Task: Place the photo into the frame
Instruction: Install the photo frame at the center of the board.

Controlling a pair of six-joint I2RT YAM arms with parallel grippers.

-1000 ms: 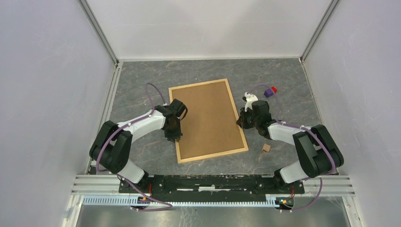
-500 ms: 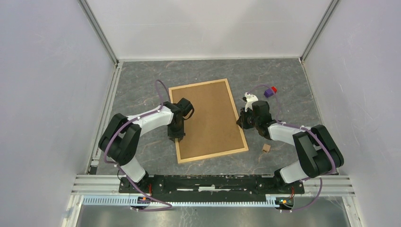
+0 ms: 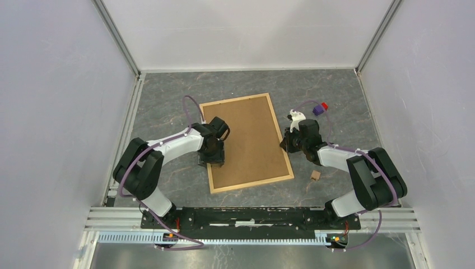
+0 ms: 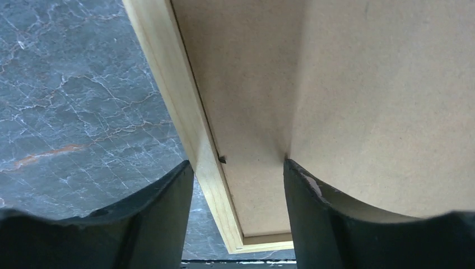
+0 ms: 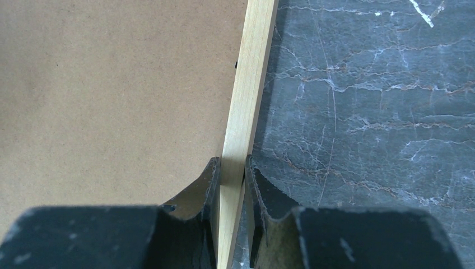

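Left gripper (image 4: pixel 238 185): spread apart, holding nothing, astride one pale long strip of the frame (image 3: pixel 246 140). One finger over the grey table (image 4: pixel 73 101), the other over the brown back panel; contact with the panel not clear enough to tell.

Right gripper (image 5: pixel 231 185): pinched onto the opposite long strip, pads against both faces of the wood.

Between the two grippers: frame flat, back side up, slightly skewed.

Near the right gripper, toward the arm bases: small wooden block (image 3: pixel 316 175). On its far side: red-and-purple piece (image 3: pixel 320 107).
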